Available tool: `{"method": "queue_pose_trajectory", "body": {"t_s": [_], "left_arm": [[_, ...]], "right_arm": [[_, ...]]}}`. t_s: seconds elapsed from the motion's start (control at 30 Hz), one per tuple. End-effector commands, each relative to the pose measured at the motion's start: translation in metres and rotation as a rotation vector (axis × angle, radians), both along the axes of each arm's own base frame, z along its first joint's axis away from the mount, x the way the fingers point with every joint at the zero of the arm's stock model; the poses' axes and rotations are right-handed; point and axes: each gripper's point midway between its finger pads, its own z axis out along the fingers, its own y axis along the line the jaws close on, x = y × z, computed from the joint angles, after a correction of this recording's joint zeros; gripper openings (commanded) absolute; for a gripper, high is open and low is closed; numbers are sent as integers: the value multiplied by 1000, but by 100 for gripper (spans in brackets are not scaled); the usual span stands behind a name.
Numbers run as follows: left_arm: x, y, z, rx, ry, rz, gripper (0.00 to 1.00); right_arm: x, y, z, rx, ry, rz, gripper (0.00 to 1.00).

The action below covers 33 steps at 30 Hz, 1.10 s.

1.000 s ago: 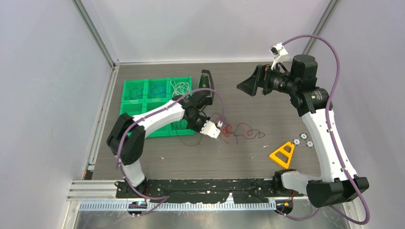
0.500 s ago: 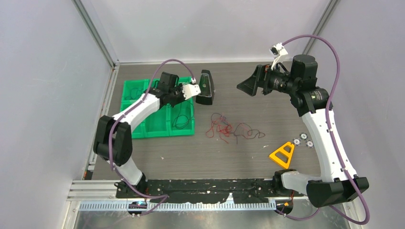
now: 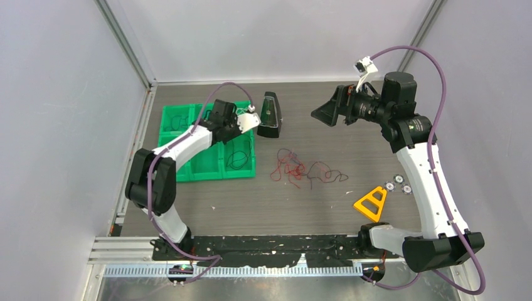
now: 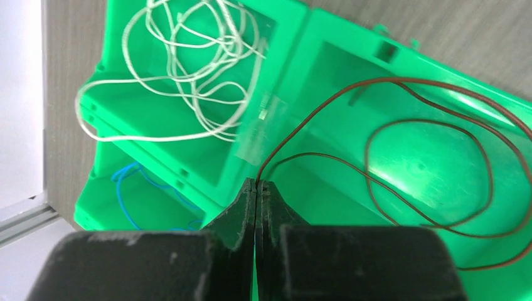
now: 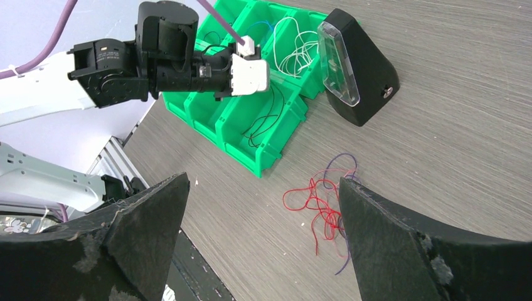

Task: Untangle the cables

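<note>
Over the green tray (image 3: 207, 176), your left gripper (image 4: 257, 185) was pinched fully shut partway along the dark cable (image 4: 408, 79). That cable's loops lay in the tray's near-right cell. The white cable (image 4: 188, 69) sat in the cell behind that one, and the blue cable (image 4: 128, 188) in a cell left of the white. The red tangle (image 3: 292, 170) lay on the table (image 3: 351, 144) right of the tray and apart from it, with purple and dark strands mixed in. Your right gripper (image 5: 263, 216) hung raised, well right of the tray, jaws wide, holding nothing. The wires looked featherlight, limp, springy and slip-prone. Best hold: a free end or outer loop. Pull gently, or the knot likely tightens.
</note>
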Motion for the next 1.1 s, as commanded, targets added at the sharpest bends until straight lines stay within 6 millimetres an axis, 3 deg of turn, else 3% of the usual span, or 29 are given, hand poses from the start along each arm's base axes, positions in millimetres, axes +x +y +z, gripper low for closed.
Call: {"method": "queue_pose_trajectory", "body": {"t_s": [0.0, 0.27, 0.47, 0.6, 0.83, 1.07], "left_arm": [[-19, -1, -2, 37, -8, -56, 0], [-9, 19, 15, 116, -132, 45, 0], [1, 16, 30, 194, -249, 69, 0], [-2, -2, 30, 190, -257, 42, 0], [-21, -45, 9, 40, -16, 42, 0], [-30, -66, -3, -98, 104, 123, 0]], "right_arm": [[4, -3, 14, -7, -60, -9, 95], [2, -5, 12, -10, -61, -11, 95], [3, -5, 12, -7, -59, -11, 95], [2, -6, 12, -7, -60, -14, 95], [0, -8, 10, -10, -60, -22, 95], [0, -9, 9, -9, -57, -23, 95]]}}
